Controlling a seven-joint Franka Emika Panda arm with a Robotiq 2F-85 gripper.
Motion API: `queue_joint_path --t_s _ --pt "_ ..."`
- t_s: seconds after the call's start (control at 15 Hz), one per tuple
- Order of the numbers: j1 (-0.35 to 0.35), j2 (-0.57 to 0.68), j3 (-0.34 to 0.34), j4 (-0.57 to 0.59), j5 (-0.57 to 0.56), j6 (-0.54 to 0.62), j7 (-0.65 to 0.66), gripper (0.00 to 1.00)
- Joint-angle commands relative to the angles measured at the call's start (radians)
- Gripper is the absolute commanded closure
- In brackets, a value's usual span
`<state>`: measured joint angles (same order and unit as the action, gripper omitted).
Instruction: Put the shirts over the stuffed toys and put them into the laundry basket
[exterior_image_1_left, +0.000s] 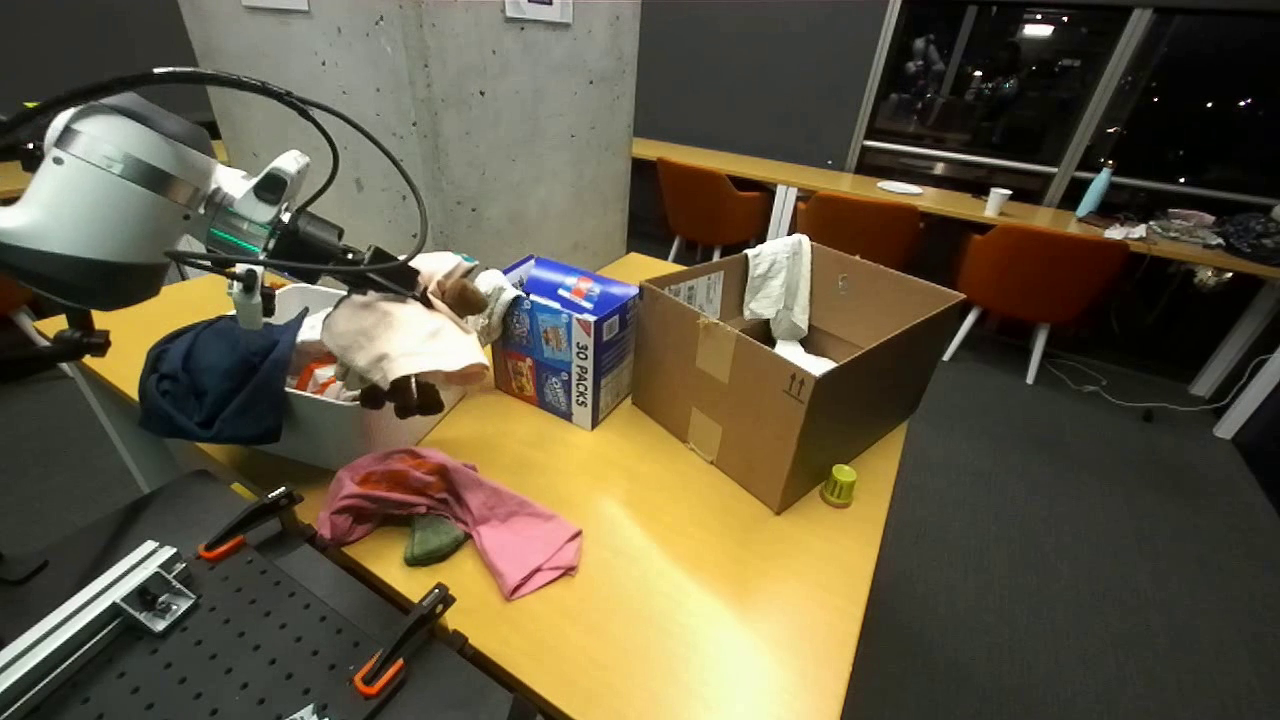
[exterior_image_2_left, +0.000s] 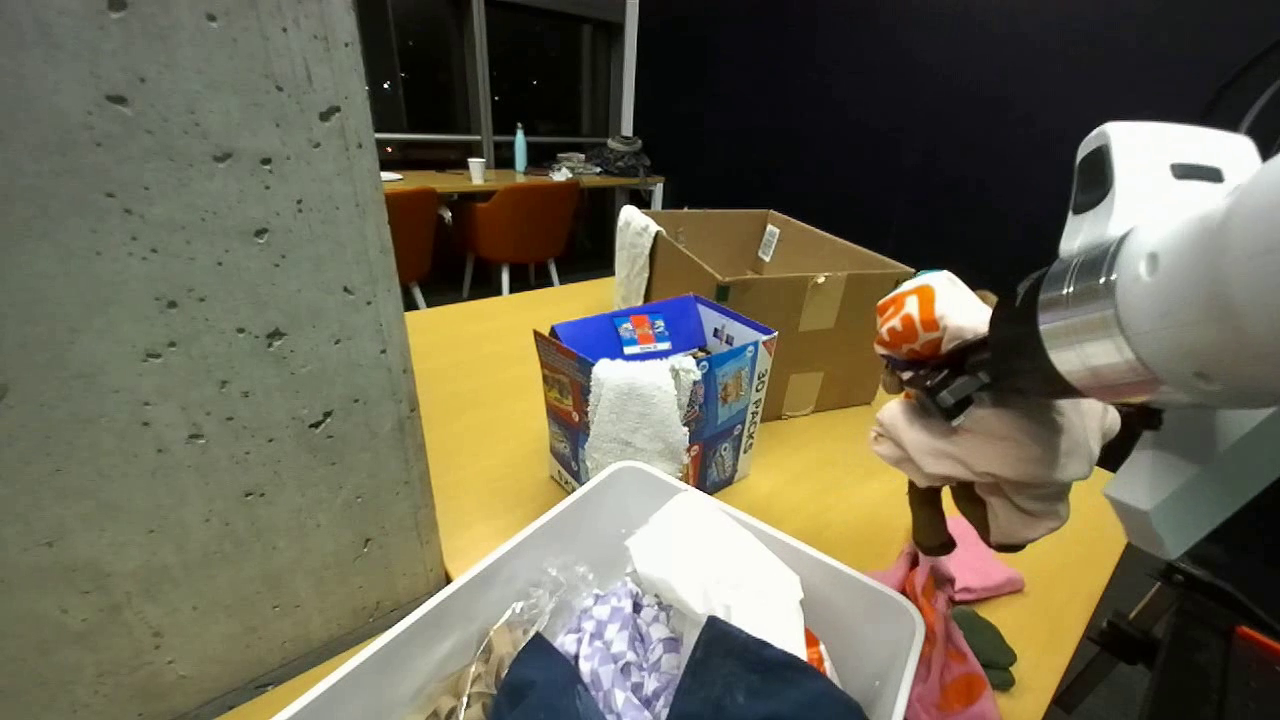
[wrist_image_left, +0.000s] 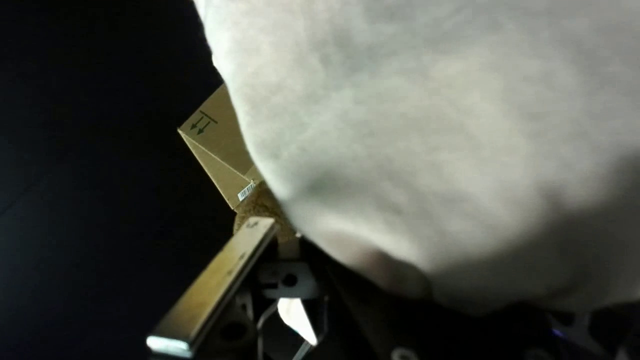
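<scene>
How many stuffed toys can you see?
2: the brown toy, held up in the cream shirt, legs poking out, and the green toy on the table, partly under the pink shirt. More may be hidden there or in the laundry basket.

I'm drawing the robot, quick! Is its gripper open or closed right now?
Gripper: closed, holding the brown stuffed toy with the cream shirt over it.

Exterior views face down across table, sharing cardboard box; wrist view (probably upside down) close to pale shirt.
</scene>
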<state>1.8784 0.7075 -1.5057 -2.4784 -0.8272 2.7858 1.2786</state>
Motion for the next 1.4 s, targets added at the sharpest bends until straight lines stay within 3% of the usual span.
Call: queue_joint_path --t_s 0.0,0.2,0.47,0.93,1.33 --pt "0.079 0.024 -0.151 -0.046 -0.013 0.12 -0.085 0.94" --pt "0.073 0.038 -0.195 -0.044 0.032 0.221 -0.224 0.94" --pt "0.069 -0.006 -0.169 -0.027 0.144 0.29 -0.492 0.94" --pt "0.027 0.01 0.008 0.017 0.483 0.33 -0.952 0.94" --pt "-0.065 -0.012 0.139 0.109 0.578 0.325 -1.171 0.94"
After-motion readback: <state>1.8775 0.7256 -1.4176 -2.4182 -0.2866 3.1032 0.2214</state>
